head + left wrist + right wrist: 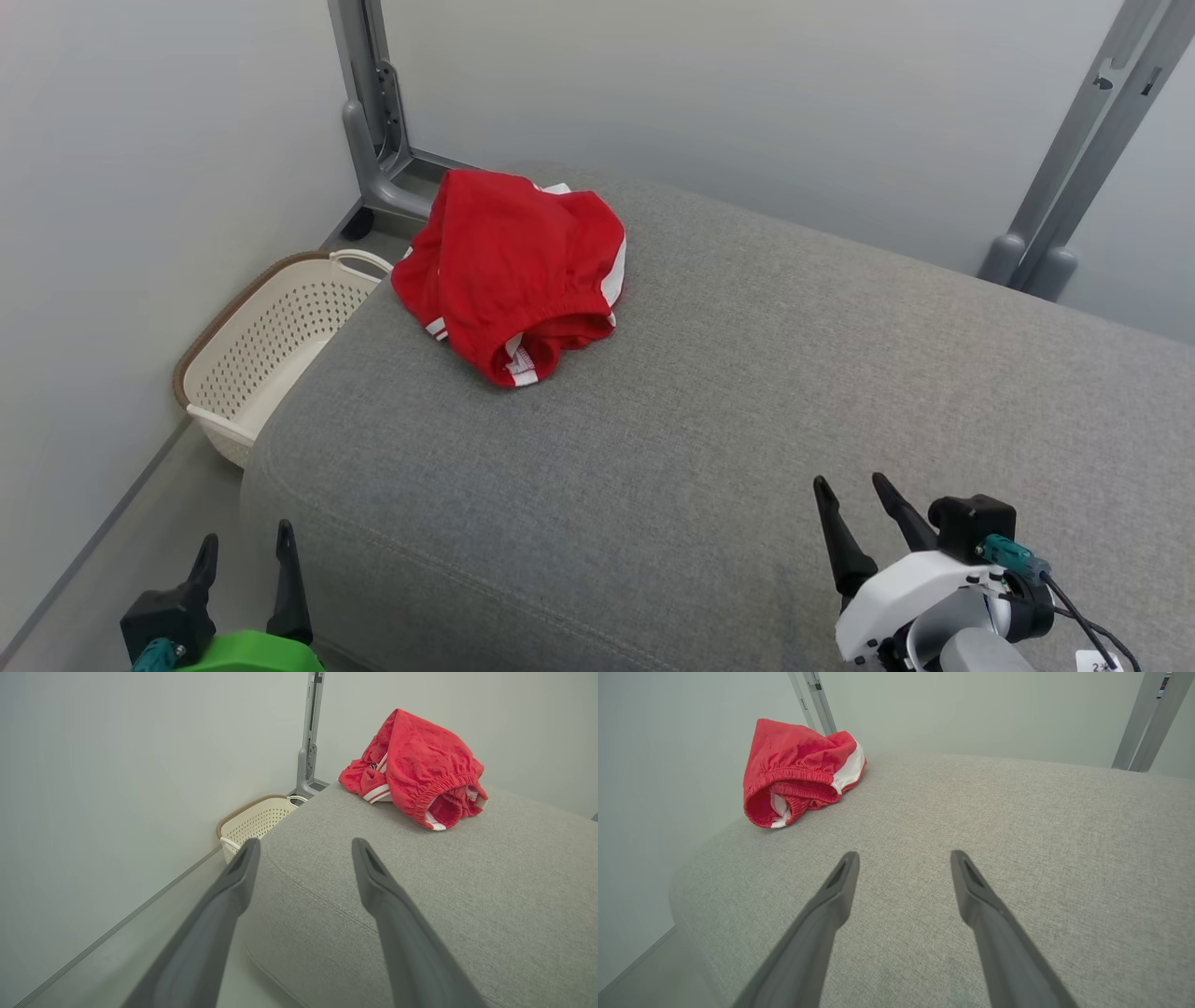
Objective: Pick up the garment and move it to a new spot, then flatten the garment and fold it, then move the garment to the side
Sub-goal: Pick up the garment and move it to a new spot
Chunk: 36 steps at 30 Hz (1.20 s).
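- Spotting the red garment [509,271] heaped on the far left corner of the grey cushion [700,448], near the white basket [271,345] down on the floor beside that corner.
- Looks like shorts with white side stripes, bunched up, elastic waistband [551,329] gaping toward the robot.
- Left gripper [245,534] low at the near left edge of the cushion, jaws spread wide, holding nothing.
- Right gripper [850,481] over the near right of the cushion, likewise wide open and empty, well apart from the cloth.
- Judging the handling: light, soft, thoroughly limp; bound to sag and drape once lifted, no fear of breakage.
- Possibly a touch slick, going by the sporty look, so worth pinching more than a single thin layer.
- Best bet for a hold: that gathered waistband, thicker and ridged, standing proud at the near side of the heap.
- For the flattening later, better taken at two places along the band, one per gripper, legs left to hang free.
- Worth watching: soft upholstery underneath, easy to snag along with the cloth; also close to the cushion's edge, so some risk of a slide off toward the basket.
- Nothing picked up yet; the very first step of the task not begun.
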Motion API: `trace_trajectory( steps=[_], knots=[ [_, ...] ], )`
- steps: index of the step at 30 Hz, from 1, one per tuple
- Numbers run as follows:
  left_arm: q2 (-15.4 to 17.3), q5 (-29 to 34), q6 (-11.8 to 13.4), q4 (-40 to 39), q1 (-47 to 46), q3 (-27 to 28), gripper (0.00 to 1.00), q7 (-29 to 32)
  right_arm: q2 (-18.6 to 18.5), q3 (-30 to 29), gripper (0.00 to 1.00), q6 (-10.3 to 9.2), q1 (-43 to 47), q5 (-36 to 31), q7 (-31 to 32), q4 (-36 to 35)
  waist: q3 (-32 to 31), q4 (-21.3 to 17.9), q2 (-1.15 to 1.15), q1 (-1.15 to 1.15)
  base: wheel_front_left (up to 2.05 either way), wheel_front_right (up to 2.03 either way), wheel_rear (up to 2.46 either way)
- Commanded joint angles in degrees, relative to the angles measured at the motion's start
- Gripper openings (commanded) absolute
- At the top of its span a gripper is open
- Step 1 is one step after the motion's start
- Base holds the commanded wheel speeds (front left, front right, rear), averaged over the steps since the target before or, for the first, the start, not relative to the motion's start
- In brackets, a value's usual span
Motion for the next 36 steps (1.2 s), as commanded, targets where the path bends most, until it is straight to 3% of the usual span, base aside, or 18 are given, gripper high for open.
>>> trace_trajectory(
  steps=[1,6,14,18,24,28,36],
  knots=[
    [0.42,-0.17,0.47,-0.42,0.60,-0.05,1.00,-0.16,-0.18,0.11,1.00,0.00,-0.54,0.24,-0.21,0.17,0.02,-0.06,0.00,0.00,0.00,0.00,0.00],
    [0.31,-1.08,-0.64,-0.42,-1.39,-0.42,1.00,0.62,-0.18,0.51,1.00,0.00,-0.46,0.04,-0.32,0.01,0.24,-0.62,0.00,0.00,0.00,0.00,0.00],
    [0.90,-2.18,-4.08,8.60,-17.46,-4.62,1.00,16.47,-0.18,-0.04,1.00,0.00,-0.21,-4.67,2.98,-4.01,4.14,-3.15,0.00,0.00,0.00,0.00,0.00],
    [0.41,-3.83,-5.05,14.63,-26.64,-4.94,1.00,23.95,-0.20,-1.03,1.00,0.00,-0.47,-8.32,6.63,-9.29,8.49,-5.49,0.00,0.00,0.00,0.00,0.00],
    [0.54,-5.71,-5.22,19.36,-39.01,-4.22,1.00,30.01,-0.22,-1.36,1.00,0.00,-1.13,-10.56,11.96,-20.55,16.25,-10.05,0.00,0.00,0.00,0.00,0.00],
    [2.31,-6.34,-5.69,21.61,-45.70,-3.56,1.00,33.22,-0.18,-0.14,1.00,0.00,-1.62,-11.32,14.82,-27.18,21.18,-12.99,0.00,0.00,0.00,0.00,0.00],
    [5.15,-6.42,-6.45,24.65,-53.03,-3.87,1.00,38.21,-0.18,0.45,1.00,0.00,-0.32,-12.76,18.16,-33.49,27.40,-16.27,0.00,0.00,0.00,0.00,0.00]
  ],
)
